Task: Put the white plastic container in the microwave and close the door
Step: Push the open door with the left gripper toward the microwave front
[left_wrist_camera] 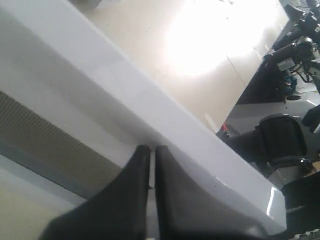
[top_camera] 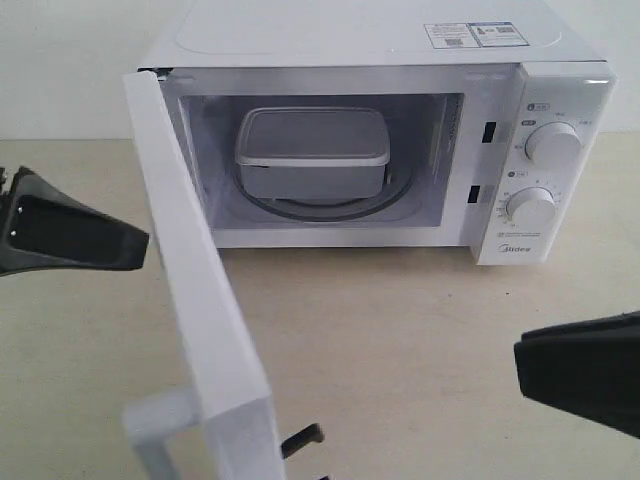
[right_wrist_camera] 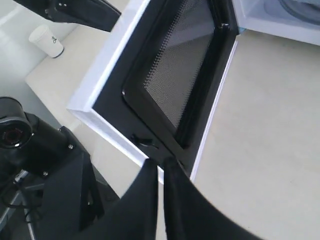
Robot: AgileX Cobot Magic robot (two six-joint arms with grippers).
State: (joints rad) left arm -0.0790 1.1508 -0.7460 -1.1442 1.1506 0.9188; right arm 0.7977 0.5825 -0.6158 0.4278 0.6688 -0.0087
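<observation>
The white plastic container (top_camera: 312,152) sits inside the microwave (top_camera: 540,160) on the round turntable. The door (top_camera: 205,290) stands wide open, swung out toward the front left, its handle (top_camera: 150,425) low at the front. My left gripper (top_camera: 140,248) is shut and empty, its tips right at the door's outer face. In the left wrist view the left gripper (left_wrist_camera: 151,149) nearly touches the white door (left_wrist_camera: 150,105) beside its meshed window (left_wrist_camera: 45,135). My right gripper (top_camera: 520,362) hovers shut and empty at the front right. The right gripper (right_wrist_camera: 160,162) looks at the door's black inner face (right_wrist_camera: 175,80).
A beige table (top_camera: 400,330) carries the microwave. A white paper cup (right_wrist_camera: 47,41) stands near the table's edge, seen in the right wrist view. Beyond the table edge are black robot parts (right_wrist_camera: 30,145) and a chair (left_wrist_camera: 282,142).
</observation>
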